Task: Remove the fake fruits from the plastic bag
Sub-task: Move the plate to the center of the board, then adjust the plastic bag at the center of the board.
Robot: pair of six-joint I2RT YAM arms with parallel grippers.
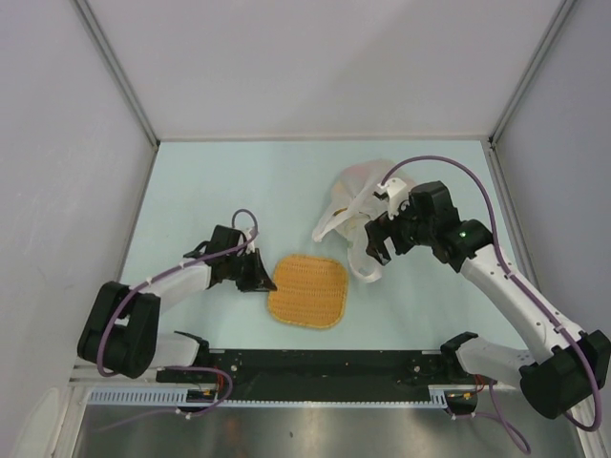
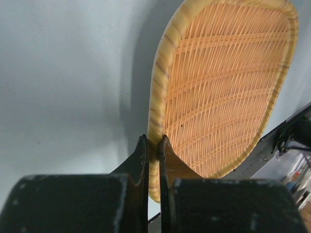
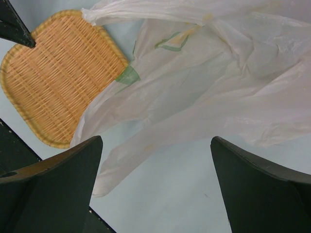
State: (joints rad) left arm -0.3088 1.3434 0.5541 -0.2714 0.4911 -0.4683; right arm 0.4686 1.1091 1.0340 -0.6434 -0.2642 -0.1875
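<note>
Left gripper (image 2: 153, 141): pincer together, clamped on the left rim of the woven orange mat (image 1: 307, 291), which sits near-centre on the pale table (image 1: 200, 191). Right gripper (image 3: 156, 145): jaws wide apart, holding nothing, poised over the crumpled translucent plastic bag (image 1: 355, 202), which lies right of centre, just beyond the mat's far-right corner. The fake fruits cannot be made out as shapes; only green and faint yellowish patches show on or through the film in the right wrist view.
</note>
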